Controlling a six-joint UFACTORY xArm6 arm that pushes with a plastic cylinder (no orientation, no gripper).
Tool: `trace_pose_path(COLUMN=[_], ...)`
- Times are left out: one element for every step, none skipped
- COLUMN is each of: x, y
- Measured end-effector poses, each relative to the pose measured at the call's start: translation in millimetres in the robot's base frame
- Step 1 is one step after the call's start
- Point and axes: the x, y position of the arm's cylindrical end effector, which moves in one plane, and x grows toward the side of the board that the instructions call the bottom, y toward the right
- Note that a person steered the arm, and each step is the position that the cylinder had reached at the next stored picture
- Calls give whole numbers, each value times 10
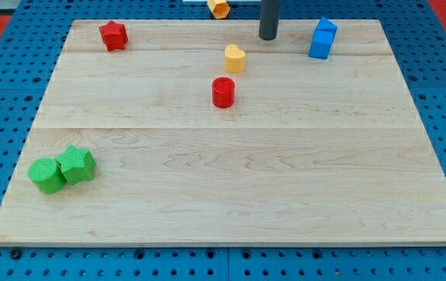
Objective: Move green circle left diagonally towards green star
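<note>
Touching green star (76, 165): green circle (47, 176), ribbed, btm-left | my tip (267, 37) far, top | no gripper

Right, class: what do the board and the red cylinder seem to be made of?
Board: looks like pale unpainted wood, matte, with visible grain lines and plank seams. Red cylinder: probably painted wood or plastic; uniform red colour, no grain visible, so uncertain.

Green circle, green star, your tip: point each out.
green circle (47, 176), camera view, top face.
green star (76, 165), camera view, top face.
my tip (267, 37), camera view, rod's lower end, far from both.
</note>
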Motion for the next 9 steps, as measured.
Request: trace_pose_path(x=[620,1556,2600,3251,3476,3197,2806,2335,2387], y=[-124,-122,-411,-1735,-2692,-3271,-3247,-3066,-3296])
